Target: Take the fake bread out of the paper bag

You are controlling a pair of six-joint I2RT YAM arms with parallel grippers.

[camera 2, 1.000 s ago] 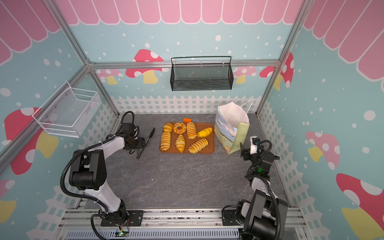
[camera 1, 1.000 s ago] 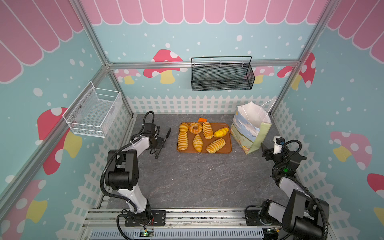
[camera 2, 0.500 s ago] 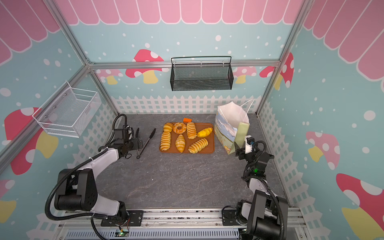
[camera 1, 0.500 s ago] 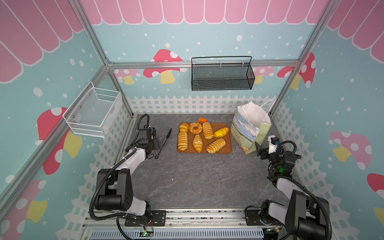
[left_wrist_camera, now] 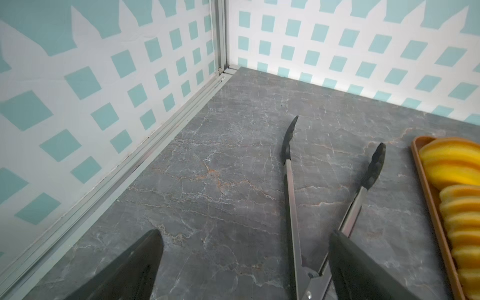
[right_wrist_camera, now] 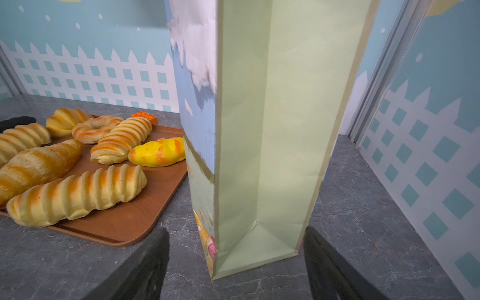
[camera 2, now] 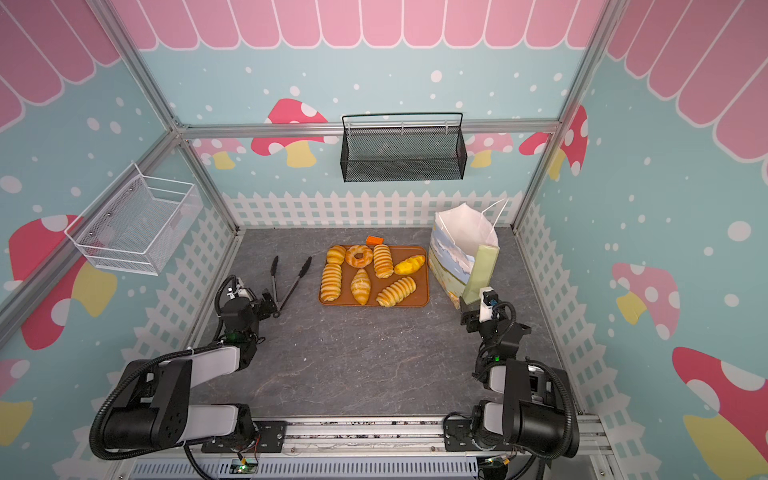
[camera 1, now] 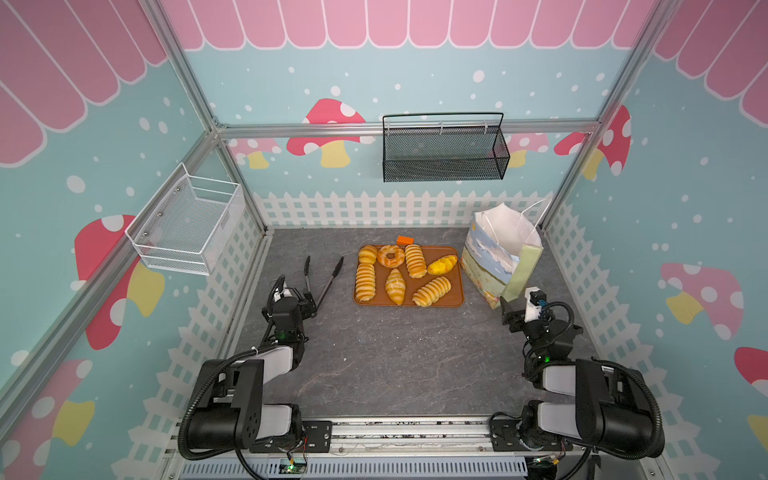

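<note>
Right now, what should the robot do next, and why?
Probably draw the left gripper back from the tongs. All seven pieces of fake bread lie on the tray, and the paper bag shows only white lining inside. The tongs rest on the table, and both it and the right gripper stand open, holding nothing. The job looks done.

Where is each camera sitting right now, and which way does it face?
Top views: high above the arm bases, looking down over the table; both arms, left gripper, right gripper show.
Left wrist: low, facing the tongs and a fenced corner; its open fingers show.
Right wrist: low, facing the paper bag's green side; its open fingers show.
Shared: both wrist views catch the tray with fake bread.
</note>
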